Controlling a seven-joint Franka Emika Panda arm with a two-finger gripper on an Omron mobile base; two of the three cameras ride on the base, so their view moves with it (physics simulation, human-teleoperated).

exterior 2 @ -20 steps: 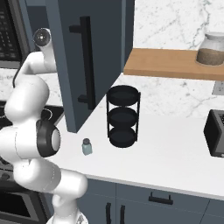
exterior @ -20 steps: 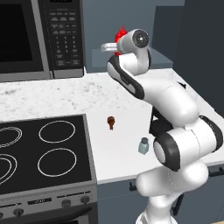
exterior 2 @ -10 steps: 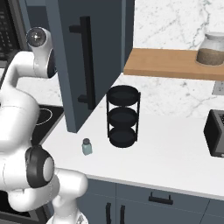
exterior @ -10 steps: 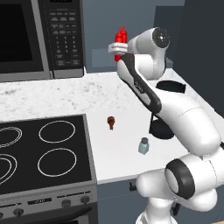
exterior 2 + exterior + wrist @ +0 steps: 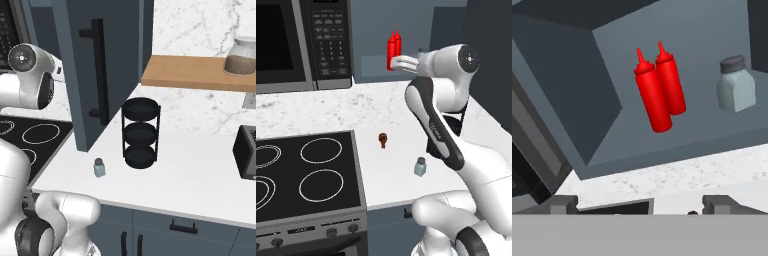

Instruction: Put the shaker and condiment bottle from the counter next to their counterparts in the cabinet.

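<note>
one shaker (image 5: 420, 167) is standing on the counter (image 5: 381, 115) near its front edge, in front and to the right of a small brown knobbed piece (image 5: 383, 140). farther back, the gripper (image 5: 404, 62) is hovering at the cabinet (image 5: 607, 75) recess, its fingers (image 5: 562, 204) standing wide apart and holding nothing. two red condiment bottles (image 5: 659, 87) are standing on the shelf, seemingly touching, with the matching shaker (image 5: 736, 84) beside them. the nearer bottle is looking tilted, so it may topple if the arm brushes it while pulling back.
</note>
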